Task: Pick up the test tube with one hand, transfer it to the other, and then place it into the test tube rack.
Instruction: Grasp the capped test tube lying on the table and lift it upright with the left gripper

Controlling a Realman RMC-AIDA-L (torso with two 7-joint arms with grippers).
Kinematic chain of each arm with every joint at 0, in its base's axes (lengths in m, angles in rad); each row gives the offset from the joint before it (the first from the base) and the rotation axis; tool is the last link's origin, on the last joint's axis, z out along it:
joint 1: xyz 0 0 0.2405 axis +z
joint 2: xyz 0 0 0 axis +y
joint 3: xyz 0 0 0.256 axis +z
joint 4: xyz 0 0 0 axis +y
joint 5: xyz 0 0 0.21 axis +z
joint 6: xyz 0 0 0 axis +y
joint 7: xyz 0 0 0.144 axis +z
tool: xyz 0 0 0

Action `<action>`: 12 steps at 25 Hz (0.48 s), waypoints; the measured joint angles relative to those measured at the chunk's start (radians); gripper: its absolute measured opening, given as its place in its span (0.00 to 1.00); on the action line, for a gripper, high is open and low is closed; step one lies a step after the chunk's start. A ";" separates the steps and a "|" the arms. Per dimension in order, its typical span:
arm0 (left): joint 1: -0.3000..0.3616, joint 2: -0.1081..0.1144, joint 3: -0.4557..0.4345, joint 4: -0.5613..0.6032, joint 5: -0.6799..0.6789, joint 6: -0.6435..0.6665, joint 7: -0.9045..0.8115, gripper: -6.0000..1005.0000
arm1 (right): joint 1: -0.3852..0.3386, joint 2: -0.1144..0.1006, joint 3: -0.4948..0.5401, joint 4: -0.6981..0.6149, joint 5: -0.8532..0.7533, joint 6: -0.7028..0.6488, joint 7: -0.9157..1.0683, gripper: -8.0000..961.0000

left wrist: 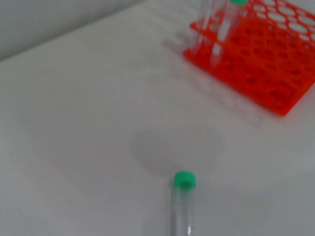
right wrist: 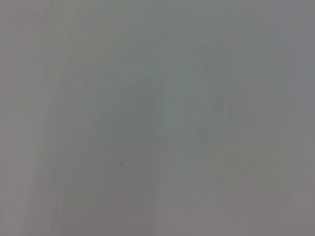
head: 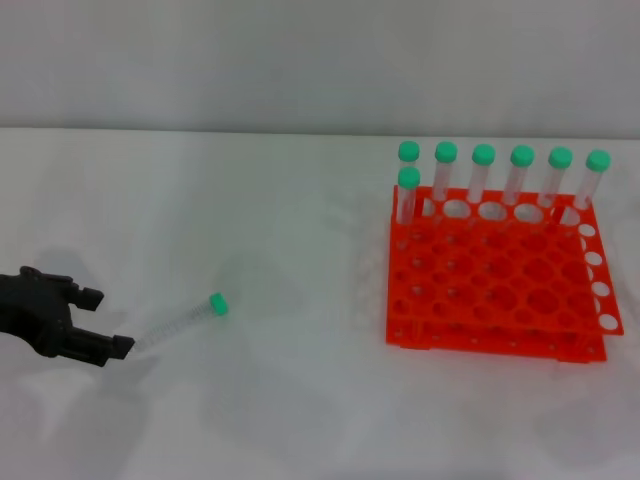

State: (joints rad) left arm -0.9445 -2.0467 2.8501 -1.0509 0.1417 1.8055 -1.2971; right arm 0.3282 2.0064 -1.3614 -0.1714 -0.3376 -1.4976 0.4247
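Note:
A clear test tube (head: 178, 323) with a green cap lies on the white table, cap pointing toward the rack. It also shows in the left wrist view (left wrist: 181, 206), straight ahead of the camera. My left gripper (head: 104, 322) is black, low over the table at the left, and open. Its nearer fingertip (head: 120, 347) is several centimetres above the tube's tapered tip, and the tube is not between the fingers. The orange-red rack (head: 480, 340) stands at the right and shows in the left wrist view (left wrist: 266, 69). My right gripper is out of view.
Several identical green-capped tubes (head: 483, 175) stand upright in the rack's back rows. White table stretches between the lying tube and the rack. The right wrist view shows only a plain grey surface.

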 joint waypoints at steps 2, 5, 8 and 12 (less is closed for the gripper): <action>-0.002 0.000 0.000 0.031 0.017 -0.047 0.004 0.88 | 0.000 0.000 -0.001 0.002 0.000 0.001 0.004 0.86; -0.003 -0.002 0.000 0.069 0.027 -0.097 0.013 0.88 | 0.000 0.000 -0.005 0.003 -0.001 0.004 0.011 0.86; -0.003 -0.006 0.000 0.102 0.039 -0.143 0.021 0.87 | 0.000 0.000 -0.012 0.003 -0.001 0.005 0.013 0.86; -0.004 -0.007 0.000 0.140 0.046 -0.173 0.029 0.87 | 0.001 0.000 -0.017 0.001 -0.001 0.006 0.019 0.86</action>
State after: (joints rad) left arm -0.9483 -2.0532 2.8501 -0.9114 0.1875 1.6324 -1.2676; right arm 0.3288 2.0064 -1.3783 -0.1707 -0.3390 -1.4920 0.4437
